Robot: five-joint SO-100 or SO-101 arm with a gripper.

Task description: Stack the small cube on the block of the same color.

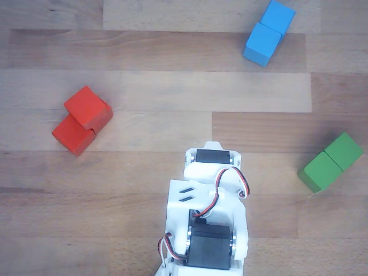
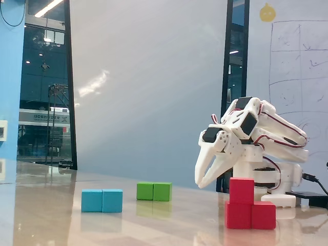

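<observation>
- Nearest the fixed camera, the small cube [image 2: 241,190] is already sitting on top of the block of the same color [image 2: 251,215], over its left half in that view, so the stacking is looking done
- In the other view the small cube [image 1: 88,108] is resting on the upper end of the red block [image 1: 71,136], turned a little off square from it but sitting flat
- Judging by its plain matte faces and sharp edges, the cube is likely stiff, light and not slippery; if it needs squaring up, two opposite side faces are offering the best hold, with a gentle pinch so the stack is not nudged over
- Just behind and above the stack, the claw [image 2: 204,179] is hanging clear of the cube, holding nothing, its two white fingers pointing down and touching at the tips; in the other view only the arm's wrist is showing, and the fingers are hidden beneath it
- Further back on the tabletop [image 2: 102,228], a blue block [image 2: 102,200] is lying to the left, with a green block [image 2: 154,191] beyond it, both well apart from the red stack
- The tabletop is pale wood planking, glossy enough to be mirroring the blocks
- Behind everything a plain light wall is standing, with dark glazing at the left and a whiteboard [image 2: 297,66] at the right
</observation>
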